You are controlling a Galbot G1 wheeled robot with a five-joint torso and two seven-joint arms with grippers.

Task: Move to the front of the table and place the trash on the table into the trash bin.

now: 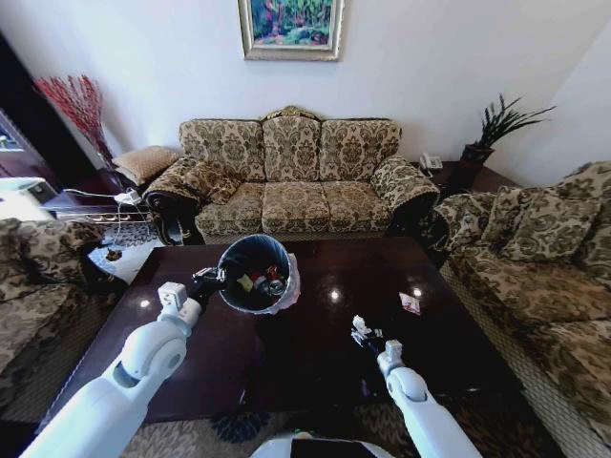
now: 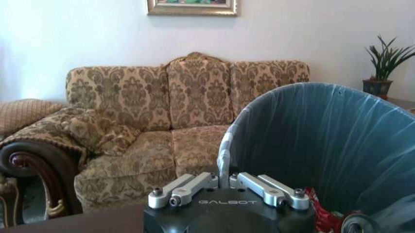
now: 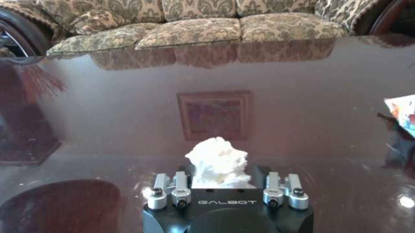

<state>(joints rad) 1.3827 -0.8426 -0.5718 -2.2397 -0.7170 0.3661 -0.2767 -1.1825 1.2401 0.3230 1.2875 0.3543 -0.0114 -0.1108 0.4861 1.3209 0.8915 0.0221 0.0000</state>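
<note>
- The table (image 1: 315, 363), dark and glossy, spreads across the middle of the room, its far edge just short of a three-seat patterned sofa (image 1: 291, 176) against the far wall; more patterned seating flanks its left and right sides.
- Most of the tabletop lies bare, with wide open surface at the far right and the near left corner.
- The trash bin (image 1: 256, 274), black with a whitish liner folded over its rim, hangs tilted above the left-centre of the table, mouth turned toward the robot; red-and-white scraps and a can lie inside.
- The left gripper (image 1: 212, 279) grasps the bin's rim on its left side, fingers clenched over the liner edge, as the left wrist view shows with the bin wall rising just beyond the fingers (image 2: 188, 187).
- The right gripper (image 1: 361, 330) sits low over the table's near centre-right, closing on a crumpled white tissue (image 3: 218, 162) that bulges out between its jaws.
- A small red-and-white wrapper (image 1: 410, 303) lies alone on the table to the right, well apart from both grippers and short of the right edge.
</note>
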